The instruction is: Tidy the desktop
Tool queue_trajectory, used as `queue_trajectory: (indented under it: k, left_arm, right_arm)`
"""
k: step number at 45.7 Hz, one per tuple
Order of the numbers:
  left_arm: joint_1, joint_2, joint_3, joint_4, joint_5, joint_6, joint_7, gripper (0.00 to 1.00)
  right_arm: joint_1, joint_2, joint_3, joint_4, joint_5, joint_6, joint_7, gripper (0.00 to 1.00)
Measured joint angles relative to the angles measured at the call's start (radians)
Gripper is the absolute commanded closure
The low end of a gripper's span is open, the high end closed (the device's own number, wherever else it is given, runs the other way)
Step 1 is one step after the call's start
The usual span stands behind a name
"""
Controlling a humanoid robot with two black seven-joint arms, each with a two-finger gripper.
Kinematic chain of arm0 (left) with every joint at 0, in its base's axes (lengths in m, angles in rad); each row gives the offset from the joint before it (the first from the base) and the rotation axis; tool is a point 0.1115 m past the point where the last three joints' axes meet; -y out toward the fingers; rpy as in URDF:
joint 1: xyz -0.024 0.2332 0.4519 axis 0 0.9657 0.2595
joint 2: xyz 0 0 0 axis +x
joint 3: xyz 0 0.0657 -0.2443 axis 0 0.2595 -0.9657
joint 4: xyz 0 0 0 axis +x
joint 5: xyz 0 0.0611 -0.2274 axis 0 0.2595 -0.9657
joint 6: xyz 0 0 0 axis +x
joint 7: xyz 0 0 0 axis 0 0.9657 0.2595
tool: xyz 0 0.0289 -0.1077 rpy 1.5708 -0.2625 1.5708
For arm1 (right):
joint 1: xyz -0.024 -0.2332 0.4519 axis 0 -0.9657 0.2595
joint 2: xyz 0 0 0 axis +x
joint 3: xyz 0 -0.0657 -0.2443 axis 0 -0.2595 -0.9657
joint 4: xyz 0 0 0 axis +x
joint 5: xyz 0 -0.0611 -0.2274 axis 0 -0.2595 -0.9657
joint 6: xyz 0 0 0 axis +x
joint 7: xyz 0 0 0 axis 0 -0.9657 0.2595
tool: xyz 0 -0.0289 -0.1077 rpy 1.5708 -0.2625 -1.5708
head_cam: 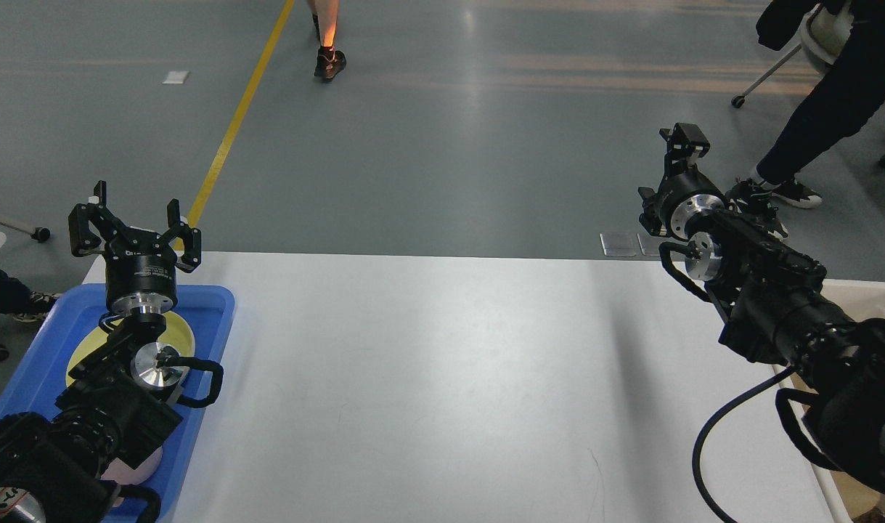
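Note:
The white desktop (pixel 442 378) fills the middle of the view, and nothing stands on its bare part. My left gripper (pixel 132 219) is open and empty, held up above the far end of a blue tray (pixel 213 319) at the desktop's left edge. A yellow plate (pixel 83 352) lies in the tray, partly hidden by my left arm. My right gripper (pixel 680 144) is raised beyond the desktop's far right corner. It is seen from the side, with its two fingers open.
A cream bin (pixel 867 292) stands off the right edge, mostly hidden by my right arm. A pale pink thing (pixel 150 462) lies at the tray's near end. A person (pixel 827 109) stands at the far right and another's foot (pixel 329 62) shows at the top.

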Motion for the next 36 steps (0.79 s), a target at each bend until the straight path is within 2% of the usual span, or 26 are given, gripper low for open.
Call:
queue_trajectory:
  k: [19,29,36]
  left_arm:
    - [0.0,0.0,0.0,0.0,0.0,0.0,0.0,0.04]
    - [0.0,0.0,0.0,0.0,0.0,0.0,0.0,0.04]
    - [0.0,0.0,0.0,0.0,0.0,0.0,0.0,0.04]
  right_arm:
    - [0.015,-0.024,0.011,-0.002,0.011,-0.009,0.004,0.0]
    - [0.015,-0.026,0.188,-0.003,0.073,-0.007,0.007,0.0]
    - [0.004,-0.023,0.235,0.003,0.082,0.001,0.013,0.0]
